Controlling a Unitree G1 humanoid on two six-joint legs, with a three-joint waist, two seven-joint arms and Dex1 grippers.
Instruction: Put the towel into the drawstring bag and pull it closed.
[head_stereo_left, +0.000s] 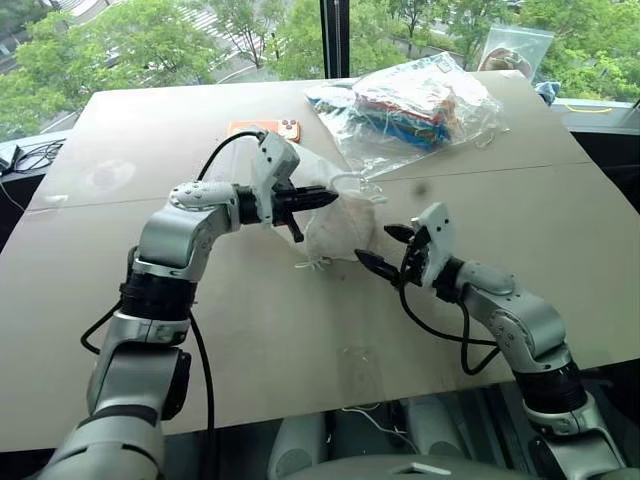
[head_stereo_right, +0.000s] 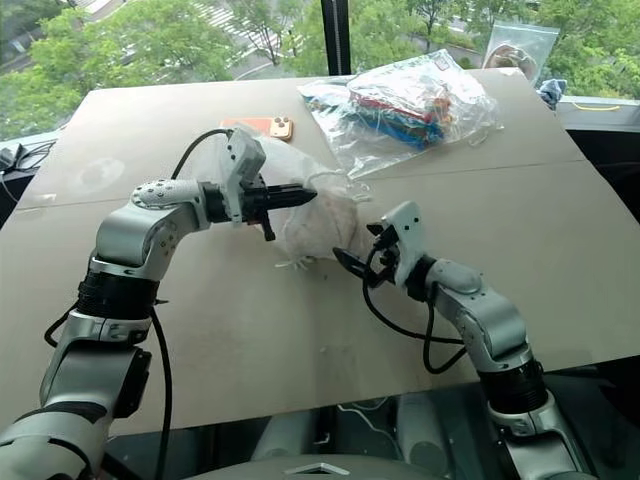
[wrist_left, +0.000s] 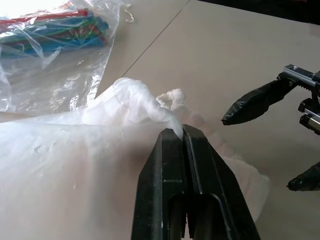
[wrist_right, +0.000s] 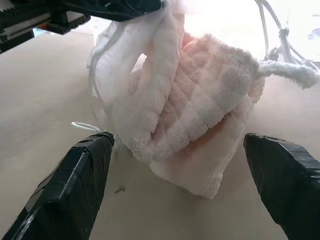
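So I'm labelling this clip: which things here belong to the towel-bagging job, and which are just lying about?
Job:
- towel
- drawstring bag, pinched by left gripper
- right gripper, open beside the towel

Lying about:
- clear plastic bag of colourful items
- orange phone
- small clear bag

Orange phone (head_stereo_left: 265, 129) on table (head_stereo_left: 150, 130); clear plastic bag (head_stereo_left: 415, 105), colourful contents

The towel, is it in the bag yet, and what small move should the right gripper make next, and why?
Not fully. The towel still bulges out of the drawstring bag, whose fabric the left gripper pinches shut and holds up. The right gripper is open beside it, touching nothing. Probably best: ease the right gripper in, grip the towel's loose lower edge and push it deeper into the mouth before touching the cord.
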